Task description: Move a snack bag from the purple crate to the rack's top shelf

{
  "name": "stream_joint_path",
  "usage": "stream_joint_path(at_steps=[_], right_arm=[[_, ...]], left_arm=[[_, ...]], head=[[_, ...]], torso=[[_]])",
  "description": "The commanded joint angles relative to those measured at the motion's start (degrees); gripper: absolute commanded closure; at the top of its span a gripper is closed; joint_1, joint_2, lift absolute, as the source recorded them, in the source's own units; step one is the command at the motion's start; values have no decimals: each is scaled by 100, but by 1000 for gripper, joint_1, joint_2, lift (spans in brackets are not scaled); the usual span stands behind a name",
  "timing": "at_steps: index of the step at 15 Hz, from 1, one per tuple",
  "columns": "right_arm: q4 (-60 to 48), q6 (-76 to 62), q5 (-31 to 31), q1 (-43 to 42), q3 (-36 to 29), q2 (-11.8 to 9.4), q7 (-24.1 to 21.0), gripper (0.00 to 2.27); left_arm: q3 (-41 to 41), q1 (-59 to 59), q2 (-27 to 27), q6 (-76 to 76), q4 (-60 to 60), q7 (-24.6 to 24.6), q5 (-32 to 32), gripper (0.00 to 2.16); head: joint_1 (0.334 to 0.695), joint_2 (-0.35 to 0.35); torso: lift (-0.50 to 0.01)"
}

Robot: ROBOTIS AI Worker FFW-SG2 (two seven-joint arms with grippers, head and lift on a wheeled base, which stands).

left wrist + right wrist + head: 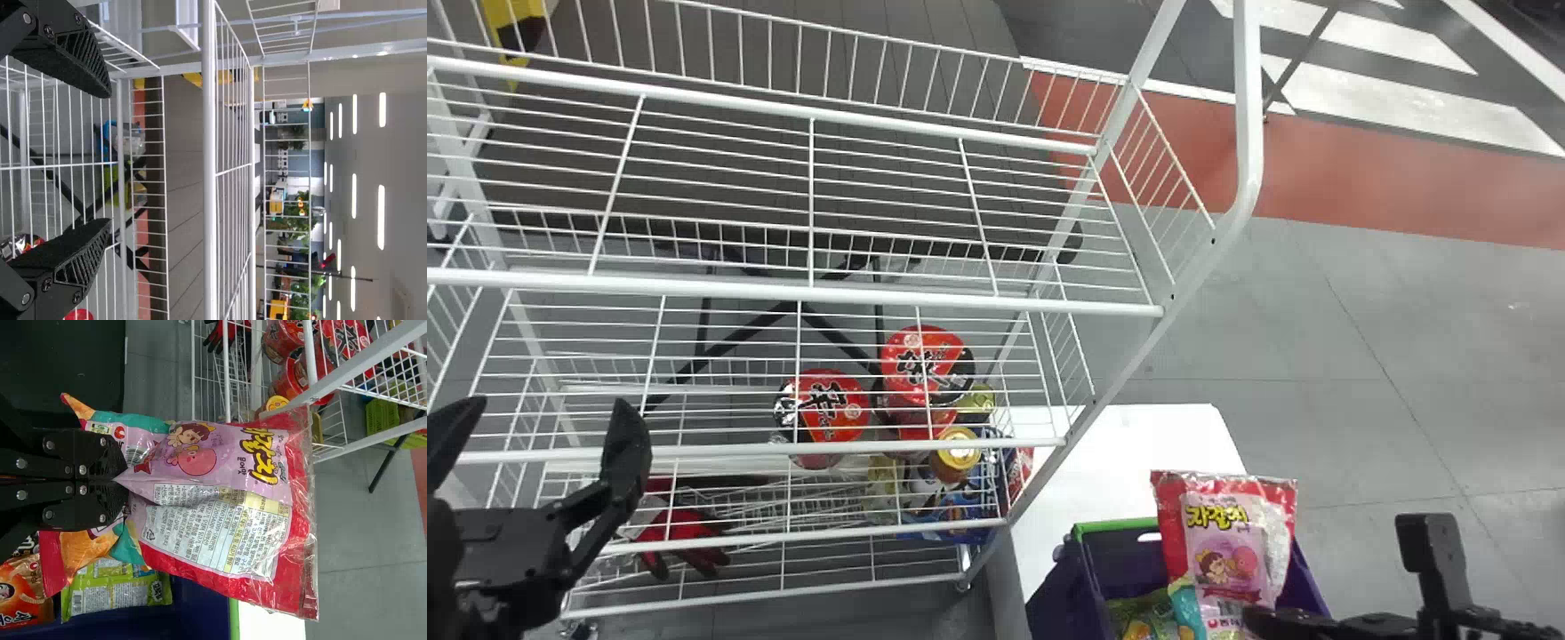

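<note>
Pink-and-red plastic snack bag [1232,533] observed between four and five o'clock in the head view, over the deep purple plastic crate [1058,587] with green rim. The bag is held upright, its lower end pinched in the closed black fingers of the right gripper [1258,620]; its printed front is turned to the head camera. White table [1138,453] noted just beside the crate, on the crate's twelve o'clock side. Inside the crate, green plastic packets [1138,613] are seen.

White wire rack [1254,116] spread from seven o'clock round to twelve; the bag is kept well apart from its top shelf [783,291]. Left gripper [547,413] noted toward eight o'clock, near the rack, its two black fingers parted wide; shelf wires are seen between them in the left wrist view.

Lower in the rack, red round noodle tubs [831,409] and a gold-lidded can [959,452] are stocked around six to seven o'clock; red-and-black gloves [685,529] are placed nearer eight
</note>
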Motion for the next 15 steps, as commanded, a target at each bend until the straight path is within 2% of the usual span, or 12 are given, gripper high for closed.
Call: stream_joint_path(at_steps=[1,15], right_arm=[[-48,-5,0,0,0,17,10,2256],[-110,-22,-18,0,-79,17,98,2256]], left_arm=[[2,0,0,2,0,8,-6,164],[2,0,0,-15,-9,8,12,164]], head=[[695,-350],[695,-350]], torso=[[-128],[-72]])
